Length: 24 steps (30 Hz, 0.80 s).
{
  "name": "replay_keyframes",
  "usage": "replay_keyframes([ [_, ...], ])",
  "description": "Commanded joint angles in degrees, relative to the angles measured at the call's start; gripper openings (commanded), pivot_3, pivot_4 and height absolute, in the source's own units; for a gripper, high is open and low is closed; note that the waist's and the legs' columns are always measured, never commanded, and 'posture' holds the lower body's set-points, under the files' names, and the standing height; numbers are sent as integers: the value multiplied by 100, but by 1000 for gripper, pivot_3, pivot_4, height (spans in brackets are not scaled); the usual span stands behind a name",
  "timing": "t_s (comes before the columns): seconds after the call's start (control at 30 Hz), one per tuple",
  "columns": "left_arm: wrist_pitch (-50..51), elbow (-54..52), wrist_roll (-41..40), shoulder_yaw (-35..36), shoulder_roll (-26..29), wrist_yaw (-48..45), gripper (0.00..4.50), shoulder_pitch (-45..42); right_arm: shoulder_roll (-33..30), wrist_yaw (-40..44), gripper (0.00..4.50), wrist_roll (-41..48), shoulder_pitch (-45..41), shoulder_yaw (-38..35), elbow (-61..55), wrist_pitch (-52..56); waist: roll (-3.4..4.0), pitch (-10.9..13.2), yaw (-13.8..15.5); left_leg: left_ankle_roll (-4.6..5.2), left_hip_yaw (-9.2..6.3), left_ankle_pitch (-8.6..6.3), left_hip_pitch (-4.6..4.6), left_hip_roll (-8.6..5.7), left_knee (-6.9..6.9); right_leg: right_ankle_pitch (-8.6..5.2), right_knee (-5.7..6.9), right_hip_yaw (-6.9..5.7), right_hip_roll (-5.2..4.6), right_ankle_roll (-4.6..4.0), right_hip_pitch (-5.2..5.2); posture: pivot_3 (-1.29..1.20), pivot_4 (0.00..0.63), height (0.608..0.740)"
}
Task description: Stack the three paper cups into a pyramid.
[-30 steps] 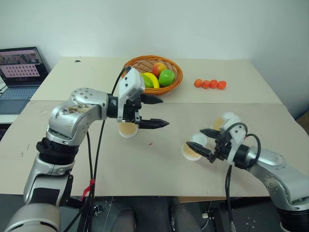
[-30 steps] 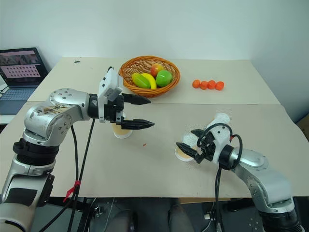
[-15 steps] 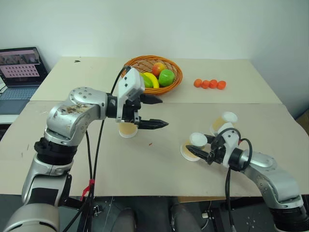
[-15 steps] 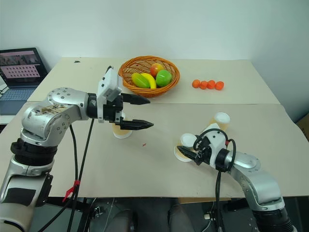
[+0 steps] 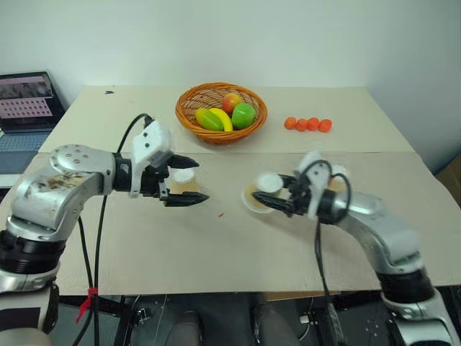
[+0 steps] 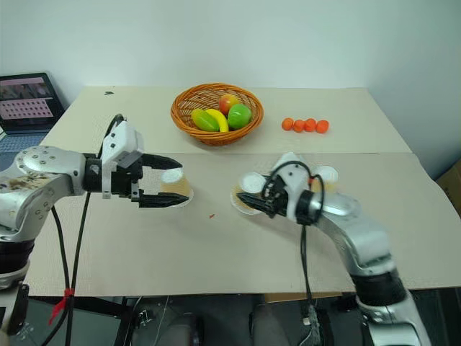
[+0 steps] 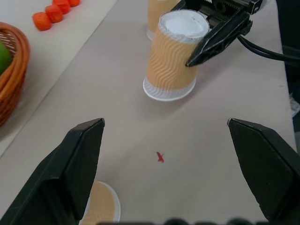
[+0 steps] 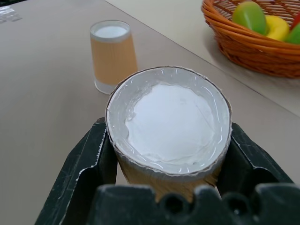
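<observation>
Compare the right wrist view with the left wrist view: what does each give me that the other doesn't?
Right wrist alone: the yellow fruit in the basket. Left wrist alone: the third cup behind the gripped one, the orange balls, the red mark on the table, and the open left gripper. Both: the upside-down cup clamped in the right gripper, the second cup standing apart on the table, and the basket.

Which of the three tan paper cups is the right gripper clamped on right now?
The middle upside-down tan paper cup, clamped by the right gripper. Another cup stands near the left gripper's open fingers; the third stands behind the right arm.
</observation>
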Motion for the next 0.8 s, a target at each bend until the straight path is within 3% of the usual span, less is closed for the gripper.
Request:
replay_keyframes([
  [0.03,-4,-209,-13,216,-101,335,4500,-102,213,212,2499,-173,-371,172,332,-383,0,0,56,0,0,0,-2,0,0,0,-1,-1,0,-1,-1,0,150,734],
  [0.47,395,-798,-337,497,228,583,4500,309,624,1028,2499,-758,-393,877,1231,-1240,-1,1,61,-1,0,0,-12,0,-4,22,1,-4,-1,-37,-14,0,150,734],
  [0.53,353,-864,-280,544,432,505,4500,532,632,1093,3467,-812,-377,875,1291,-1322,0,1,51,-1,1,0,-7,1,-4,20,3,-4,-1,-35,-14,0,150,734],
  [0.6,337,-896,-297,589,547,473,4500,655,658,1125,3842,-827,-383,836,1312,-1333,0,2,46,-1,1,0,-5,3,-5,18,4,-3,1,-33,-14,0,150,734],
  [0.63,329,-900,-314,598,567,477,4500,676,670,1135,4326,-839,-386,823,1322,-1343,0,2,49,-1,1,0,-5,4,-5,18,4,-4,2,-33,-14,0,150,734],
  [0.8,352,-865,-408,524,466,519,4500,504,809,1110,4478,9,-503,230,669,-534,0,3,66,-1,0,0,-6,4,-4,17,5,-5,2,-33,-13,0,150,734],
])
